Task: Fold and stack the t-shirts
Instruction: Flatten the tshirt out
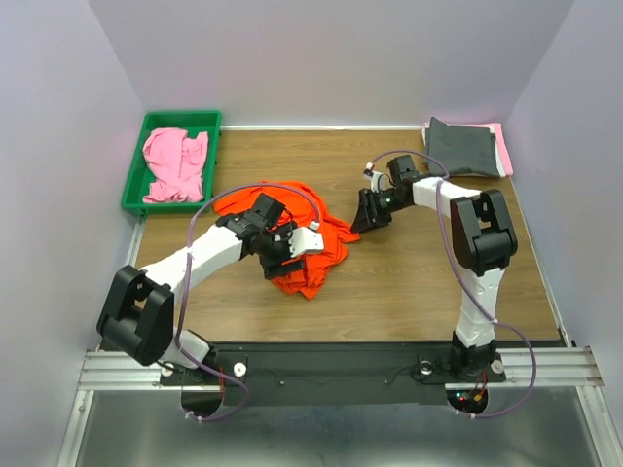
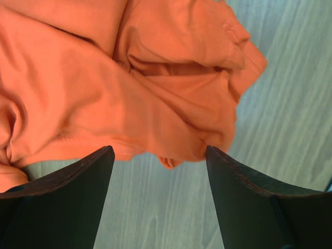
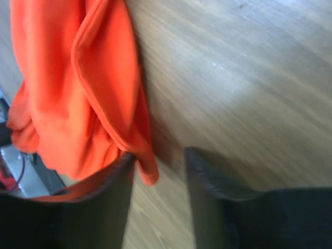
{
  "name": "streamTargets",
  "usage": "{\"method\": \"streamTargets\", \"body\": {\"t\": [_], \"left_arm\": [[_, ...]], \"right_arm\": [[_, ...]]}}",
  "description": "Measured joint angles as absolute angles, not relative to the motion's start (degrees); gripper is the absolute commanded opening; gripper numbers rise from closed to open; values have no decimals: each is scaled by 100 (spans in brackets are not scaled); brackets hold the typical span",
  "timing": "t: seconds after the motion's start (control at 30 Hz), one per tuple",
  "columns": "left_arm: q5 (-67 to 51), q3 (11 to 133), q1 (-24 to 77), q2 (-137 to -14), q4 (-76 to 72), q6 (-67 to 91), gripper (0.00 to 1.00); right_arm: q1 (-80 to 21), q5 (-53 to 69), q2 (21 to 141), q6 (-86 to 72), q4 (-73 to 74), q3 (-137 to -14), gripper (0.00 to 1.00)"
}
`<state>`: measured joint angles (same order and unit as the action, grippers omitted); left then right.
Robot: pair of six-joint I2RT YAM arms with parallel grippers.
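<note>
A bright orange t-shirt lies crumpled in the middle of the table. My left gripper hangs over it, open and empty; in the left wrist view the orange cloth lies just beyond my fingertips. My right gripper is open at the shirt's right edge; a fold of orange cloth hangs beside one finger, and a tip of it reaches into the gap, not clamped. A pink shirt lies crumpled in the green tray. A folded dark grey shirt lies on a pink one at the back right.
The green tray stands at the back left corner of the wooden table. The folded stack sits by the right wall. Purple cables loop from both arms above the table. White walls close in the back and sides.
</note>
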<state>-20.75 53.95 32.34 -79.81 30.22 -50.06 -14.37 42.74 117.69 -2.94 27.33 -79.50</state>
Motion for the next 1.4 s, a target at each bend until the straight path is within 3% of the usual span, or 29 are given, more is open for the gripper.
{"method": "streamTargets", "body": {"t": [0.1,0.13,0.17,0.23,0.3,0.8,1.03,1.07,1.17,1.4], "left_arm": [[-2016,5391,3269,-8182,2808,-4941,49],[-2005,5391,3271,-8256,2759,-4901,33],[-2008,5391,3271,-8313,2722,-4912,24],[-2021,5417,3269,-8394,2724,-4869,6],[-2025,5459,3262,-8440,2775,-4910,0],[-2121,5631,2331,-7918,3806,-5367,0],[-2209,5898,2169,-7863,3948,-4875,36],[-2239,5999,2137,-7898,3887,-4694,49],[-2379,6528,1857,-8226,3736,-4071,57],[-2486,8062,1050,-9697,2783,-2596,59]], "right_arm": [[-1468,4331,11963,-375,2624,-8055,26],[-1468,4331,11983,-381,2615,-8055,18],[-1468,4298,11983,-368,2617,-8055,1],[-1468,4263,11983,-360,2624,-8055,1],[-1455,4237,11981,-294,2628,-8053,1],[-397,3959,10702,558,3183,-7981,1],[-303,3409,10206,1444,4029,-7975,1],[-259,3315,10143,1612,4154,-7918,1],[-150,3035,9968,1940,4445,-7647,0],[-78,2694,9937,2174,4847,-7481,1]]}}
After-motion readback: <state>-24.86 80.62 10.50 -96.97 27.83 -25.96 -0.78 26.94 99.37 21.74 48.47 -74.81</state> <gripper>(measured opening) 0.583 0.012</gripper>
